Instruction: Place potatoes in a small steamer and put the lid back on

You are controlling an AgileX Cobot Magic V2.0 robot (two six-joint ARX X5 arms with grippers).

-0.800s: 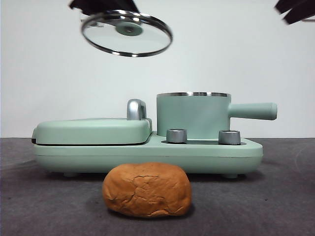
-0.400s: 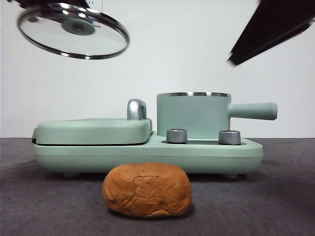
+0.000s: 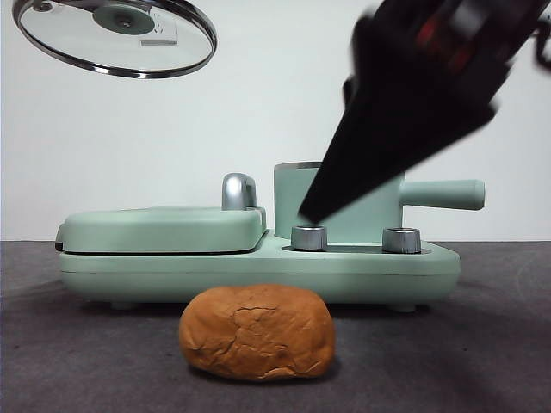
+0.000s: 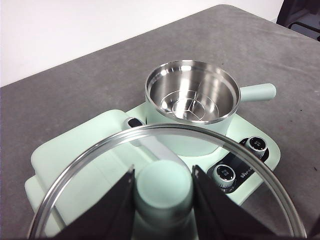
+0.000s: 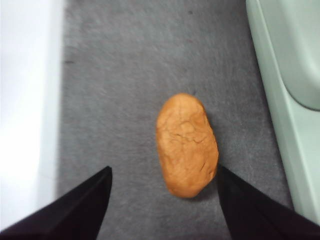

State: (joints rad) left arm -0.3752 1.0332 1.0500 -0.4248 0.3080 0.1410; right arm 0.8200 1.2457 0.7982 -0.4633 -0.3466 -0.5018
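1. Front view: the potato (image 3: 256,333) lies on the grey worktop (image 3: 482,361) just in front of the mint-green cooker base (image 3: 258,267); the small steamer (image 3: 362,202) stands on that base, its side handle pointing away from the flat grill plate (image 3: 159,228); the lid (image 3: 114,36) hangs tilted high above the grill plate, well apart from the steamer; a blurred dark arm – the right end effector (image 3: 314,211) – slants down in front of the steamer, its tip near the knobs (image 3: 309,237).
2. Left wrist view: the left end effector (image 4: 163,187) is clamped on the lid's mint-green knob; beyond the glass, the steamer sits uncovered, bare steel inside.
3. Right wrist view: the right end effector (image 5: 162,200) has its jaws spread wide – above the potato, touching nothing; the cooker base edge lies beside the potato.
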